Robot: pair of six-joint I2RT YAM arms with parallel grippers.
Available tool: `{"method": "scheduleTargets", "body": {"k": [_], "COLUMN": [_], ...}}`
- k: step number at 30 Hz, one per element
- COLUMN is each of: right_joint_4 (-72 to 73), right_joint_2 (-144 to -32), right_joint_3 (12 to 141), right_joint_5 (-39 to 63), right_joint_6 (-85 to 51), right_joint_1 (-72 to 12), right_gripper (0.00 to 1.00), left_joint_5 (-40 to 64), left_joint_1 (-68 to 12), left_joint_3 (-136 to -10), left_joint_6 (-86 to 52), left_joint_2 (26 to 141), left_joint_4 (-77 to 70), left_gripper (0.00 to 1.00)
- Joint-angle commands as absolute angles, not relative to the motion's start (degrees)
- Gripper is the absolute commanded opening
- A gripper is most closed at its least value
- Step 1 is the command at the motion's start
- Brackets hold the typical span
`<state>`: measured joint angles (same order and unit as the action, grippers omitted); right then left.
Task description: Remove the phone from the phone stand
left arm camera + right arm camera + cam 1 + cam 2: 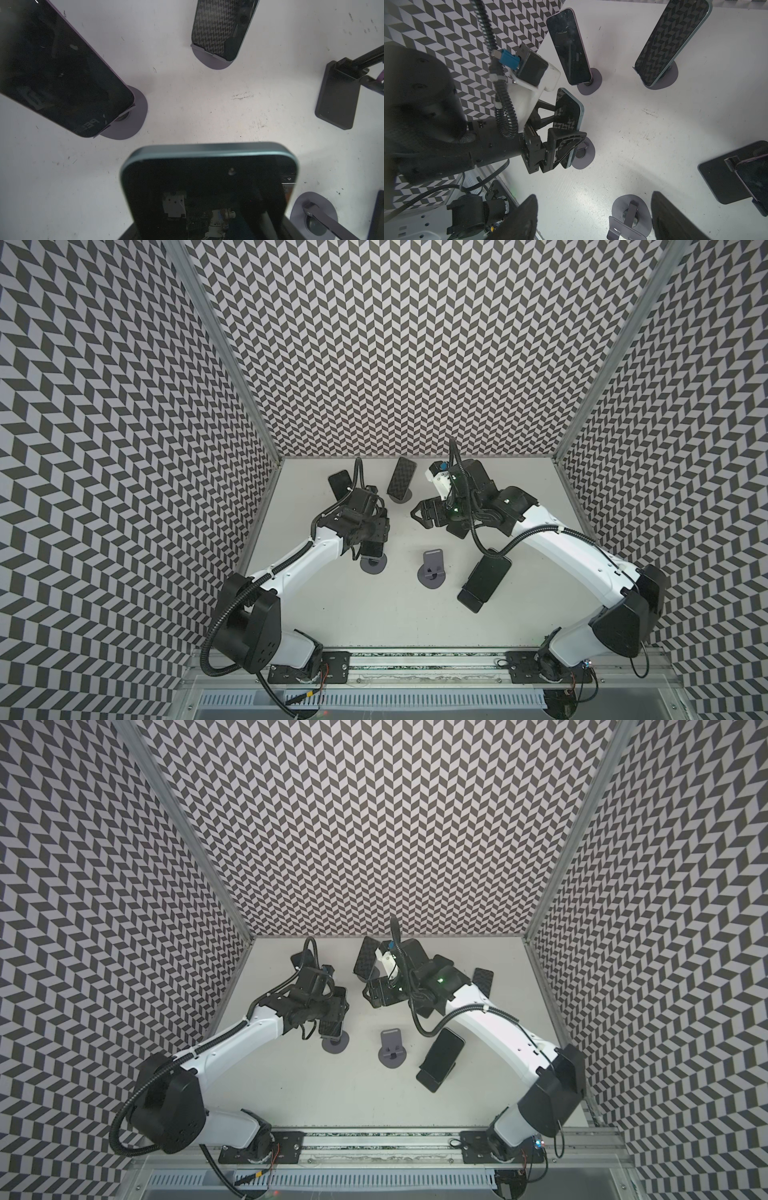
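Your left gripper (pixel 563 125) is clamped on the teal-edged phone (pixel 207 166), which leans just over its round phone stand (pixel 586 156). Your right gripper (pixel 593 207) hangs with fingers apart, holding nothing, near a bare stand (pixel 432 574).

Both top views look down from high above the near edge over the whole table (pixel 374 614). The wrist cameras sit low and close, left facing far, right facing far-left, sharing the teal-edged phone (pixel 207 182).
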<state>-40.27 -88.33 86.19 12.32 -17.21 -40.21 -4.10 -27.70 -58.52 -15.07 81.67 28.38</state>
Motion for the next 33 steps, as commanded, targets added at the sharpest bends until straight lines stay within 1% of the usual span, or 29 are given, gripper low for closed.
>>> {"method": "scheduleTargets", "body": {"k": [1,26,33], "right_joint_4": [-38.5,-38.0,-38.2], "right_joint_2": [-89.1,-89.5,-91.1], "right_joint_3": [87.7,87.5,89.9], "right_joint_5": [13.2,15.4,15.9], "right_joint_6": [-17.9,-20.3,-20.5], "right_joint_1": [-39.9,-40.4,-40.9], "right_gripper": [0.83,0.82,0.82], "left_joint_5": [-3.7,-2.6,-1.8], "left_joint_1": [-27.2,-25.5,-23.8], "left_joint_3": [-59.5,-59.4,-59.5], "left_joint_6": [-15.7,-15.5,-14.9], "left_joint_2": [79.4,73.2,71.7], "left_joint_4": [27.3,27.9,28.5], "left_gripper": [0.61,0.60,0.60]}}
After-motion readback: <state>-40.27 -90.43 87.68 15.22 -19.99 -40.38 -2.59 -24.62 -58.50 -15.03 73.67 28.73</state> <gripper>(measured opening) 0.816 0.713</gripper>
